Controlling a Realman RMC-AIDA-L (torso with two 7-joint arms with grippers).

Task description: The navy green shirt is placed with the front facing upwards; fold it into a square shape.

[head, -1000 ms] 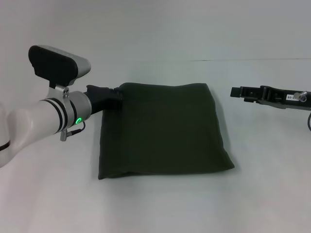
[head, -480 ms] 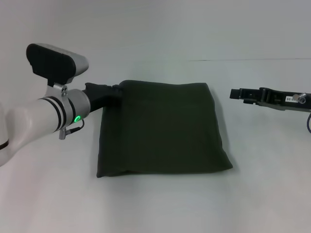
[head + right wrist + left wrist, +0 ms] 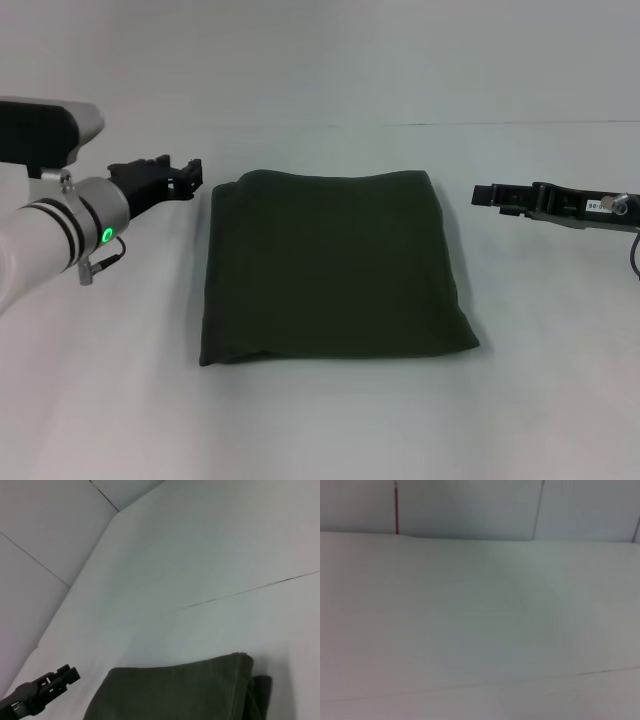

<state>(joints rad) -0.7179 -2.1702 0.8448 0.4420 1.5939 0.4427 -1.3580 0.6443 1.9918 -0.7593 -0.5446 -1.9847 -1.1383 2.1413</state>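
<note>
Shirt: we see the navy green shirt lying flat on the white table, folded into a near-square block with plain green fabric facing up and no lettering visible.
Shirt edges: we note the far-left corner is slightly rounded and bunched; the near edge bulges a little at both corners.
Left gripper: the left gripper is held above the table just beside the shirt's far-left corner, apart from the cloth and carrying nothing; we cannot tell how far its fingers are spread.
Right gripper: the right gripper is held off to the right of the shirt, level with its far edge, clear of the fabric and carrying nothing; we cannot tell its finger position.
Left wrist view: we see only bare table surface and the wall behind.
Right wrist view: we see the shirt's folded corner and the left gripper farther off.
</note>
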